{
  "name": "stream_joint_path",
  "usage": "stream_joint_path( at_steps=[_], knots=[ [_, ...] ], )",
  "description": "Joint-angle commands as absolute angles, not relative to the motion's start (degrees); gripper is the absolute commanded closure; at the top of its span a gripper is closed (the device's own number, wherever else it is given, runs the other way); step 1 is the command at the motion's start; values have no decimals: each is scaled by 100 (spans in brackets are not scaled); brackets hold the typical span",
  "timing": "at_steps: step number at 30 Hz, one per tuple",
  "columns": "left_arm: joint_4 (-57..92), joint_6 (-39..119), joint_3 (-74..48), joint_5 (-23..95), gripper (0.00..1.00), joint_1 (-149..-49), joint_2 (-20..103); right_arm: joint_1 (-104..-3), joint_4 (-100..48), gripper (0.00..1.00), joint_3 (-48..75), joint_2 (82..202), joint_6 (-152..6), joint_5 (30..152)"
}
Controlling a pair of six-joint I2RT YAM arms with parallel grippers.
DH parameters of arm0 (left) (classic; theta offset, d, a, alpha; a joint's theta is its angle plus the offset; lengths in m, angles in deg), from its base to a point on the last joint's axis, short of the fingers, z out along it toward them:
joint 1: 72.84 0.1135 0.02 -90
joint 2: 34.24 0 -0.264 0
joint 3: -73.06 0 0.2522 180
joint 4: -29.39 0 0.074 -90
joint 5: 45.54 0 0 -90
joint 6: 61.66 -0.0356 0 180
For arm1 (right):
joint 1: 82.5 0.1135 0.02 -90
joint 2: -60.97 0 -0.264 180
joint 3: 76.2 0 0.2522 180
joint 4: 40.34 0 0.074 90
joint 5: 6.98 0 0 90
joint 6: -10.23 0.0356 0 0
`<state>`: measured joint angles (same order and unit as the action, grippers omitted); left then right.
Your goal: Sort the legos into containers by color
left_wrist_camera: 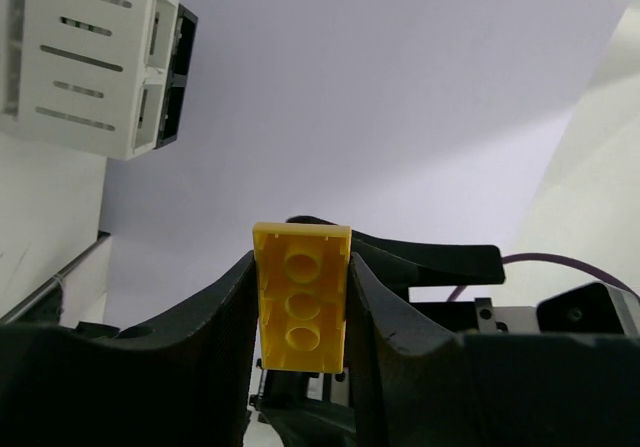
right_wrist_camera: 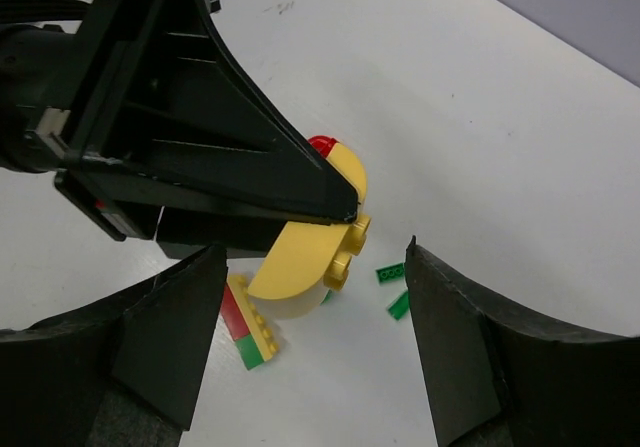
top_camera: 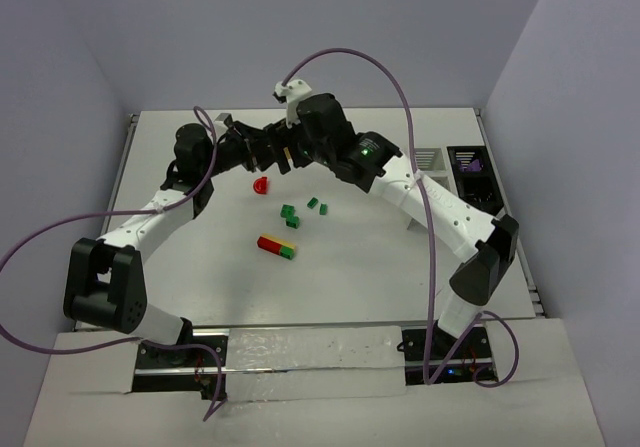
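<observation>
My left gripper is shut on a yellow brick and holds it in the air above the table, hollow underside facing the camera. My right gripper is open, its jaws standing wide on either side of that yellow brick without touching it. The two grippers meet at the back middle of the table, left and right. Below them lie a red piece, small green bricks and a red, yellow and green stack. The white slatted box and black tray stand at the right.
A purple piece lies in the black tray. The white box also shows in the left wrist view. Purple cables loop over both arms. Grey walls close the table at the back and sides.
</observation>
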<state>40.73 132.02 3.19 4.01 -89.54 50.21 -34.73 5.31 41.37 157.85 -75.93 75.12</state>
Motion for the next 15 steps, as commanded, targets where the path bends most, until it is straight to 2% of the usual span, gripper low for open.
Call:
stream_joint_path(
  at_steps=[1,3,6,11,12,15],
  knots=[
    [4640,13603,326,503,100,-8989,5009,-3456,196,23,4195,15708,-7514,7248],
    [4752,13663,362,481,100,-8989,5005,-3451,163,27,4122,15702,-7565,7170],
    [4832,13702,407,466,100,-8989,4982,-3460,-47,39,3895,15572,-7637,6990],
    [4832,13736,510,455,99,-9002,4943,-3463,-266,48,3702,15484,-7740,6919],
    [4832,13739,526,457,98,-9007,4943,-3469,-282,53,3682,15483,-7777,6953],
    [4832,13706,534,471,95,-9015,4937,-3483,-353,83,3626,15466,-7810,7010]
  ],
)
